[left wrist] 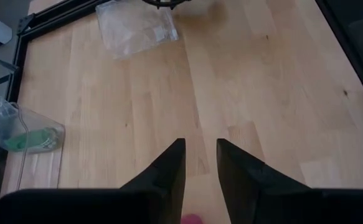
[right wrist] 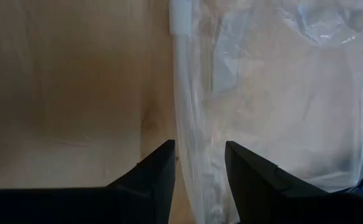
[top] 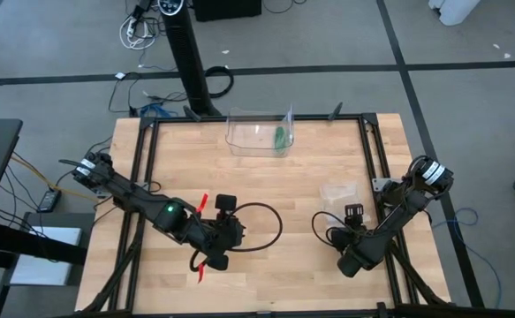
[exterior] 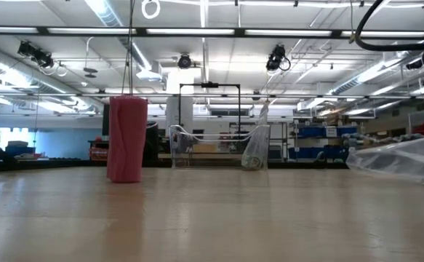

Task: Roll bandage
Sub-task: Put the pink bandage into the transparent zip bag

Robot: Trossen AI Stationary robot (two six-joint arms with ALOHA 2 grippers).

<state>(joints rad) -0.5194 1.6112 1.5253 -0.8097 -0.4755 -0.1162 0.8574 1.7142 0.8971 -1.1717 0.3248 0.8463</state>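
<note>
Covering most of the bandage [top: 202, 205], the left gripper [top: 224, 205] has fingers narrowly spread; right gripper [top: 354, 212] likewise.

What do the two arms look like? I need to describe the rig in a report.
Both are dark, jointed arms. The left arm carries a small green light and a black cable looping beside its gripper. The right arm has a black-and-white ring near its base; a black cable curls by its gripper. Each gripper's fingers are dark, tapered wedges.
</note>
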